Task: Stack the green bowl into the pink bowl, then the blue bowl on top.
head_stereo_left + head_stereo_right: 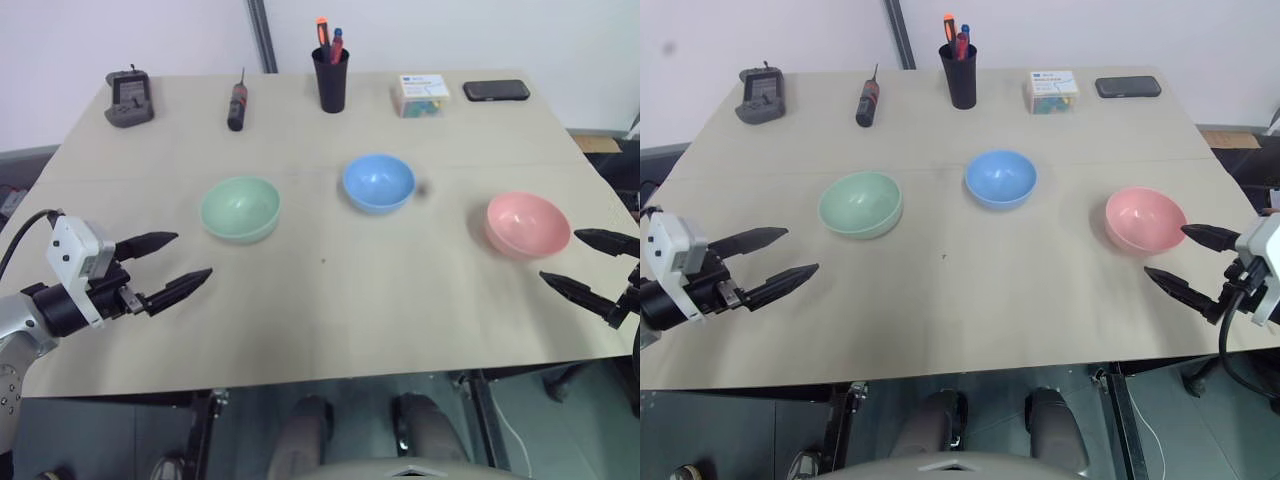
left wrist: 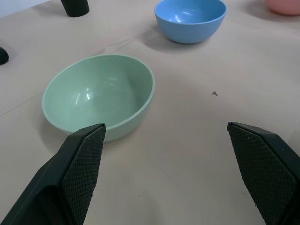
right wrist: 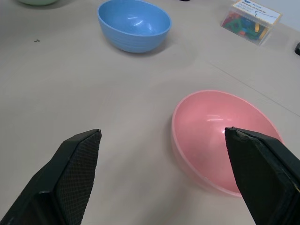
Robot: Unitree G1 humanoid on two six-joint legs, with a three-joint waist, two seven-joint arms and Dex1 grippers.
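Three small plastic bowls sit apart on the pale counter [image 1: 330, 300], all upright and empty, none stacked yet. Taking the blue bowl [image 1: 379, 182] as the centre of the dial in the head view, the green bowl [image 1: 240, 208] lies toward eight o'clock and the pink bowl [image 1: 528, 223] toward four o'clock, each well apart from it.

The left gripper [image 1: 170, 265] hovers over the counter at about seven o'clock from the green bowl, near it but not touching, jaws spread wide with nothing between them. The right gripper [image 1: 1185, 260] hangs just beside the pink bowl at roughly four o'clock, jaws equally wide and empty; its upper finger reaches close to the pink rim, and I cannot tell whether it grazes it.

The green bowl looks like thin, smooth matte plastic: probably light, stiff enough not to buckle, and not fragile, but likely to skate across the counter if nudged from one side. The curved outer wall offers little purchase, so a pinch across the whole bowl would tend to squeeze it upward and out. The surer hold, to my eye, is on the rim nearest the left gripper: one finger inside, one outside, clamping the wall just below the lip. Being so light, it may tilt from a one-sided rim grip, so it should be carried low and set level into the pink bowl, which may itself shift on contact.

Along the far edge stand a black pen cup [image 1: 330, 78], a screwdriver [image 1: 237, 105] and a phone [image 1: 496, 90], clear of the work.
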